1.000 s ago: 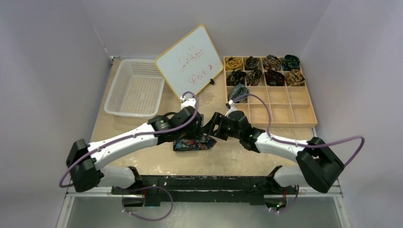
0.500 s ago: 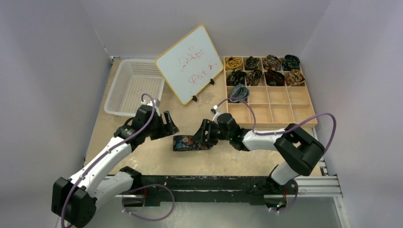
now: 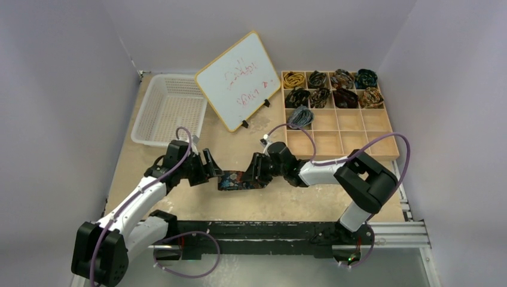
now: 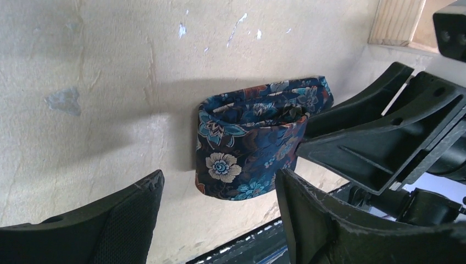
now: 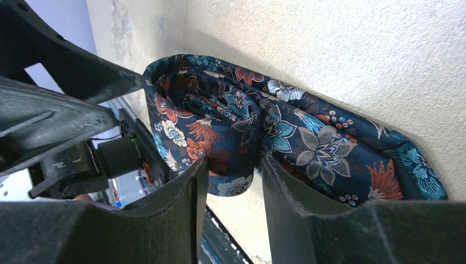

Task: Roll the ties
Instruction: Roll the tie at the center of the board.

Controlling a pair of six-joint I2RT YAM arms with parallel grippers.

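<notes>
The navy floral tie lies on the bench between my two arms. It is folded into a loose, flattish bundle rather than a tight coil, and from my left wrist its layers show as a squashed loop. My right jaws are pinched on a fold near the bundle's middle, with cloth filling the gap between them. My left jaws stand wide apart and hold nothing; they are lined up near the left end, with the tie ahead of them and not touching. As I judge it, the step in hand is tightening and finishing this roll. The fabric looks smooth and probably slides easily, so my right grip should be firm and should take in all the layers. If I hold only the outer one, the inner turns may spring loose. My left jaws should come in low and level, straddle the bundle across its width, and close only once both sides are around it. That way I squeeze the coil instead of shoving it along the bench. Any turning should stay close to the surface, with the edges kept aligned. Nine rolled ties sit in the wooden tray at the far right, and an unfilled compartment there looks like the place for this one.
</notes>
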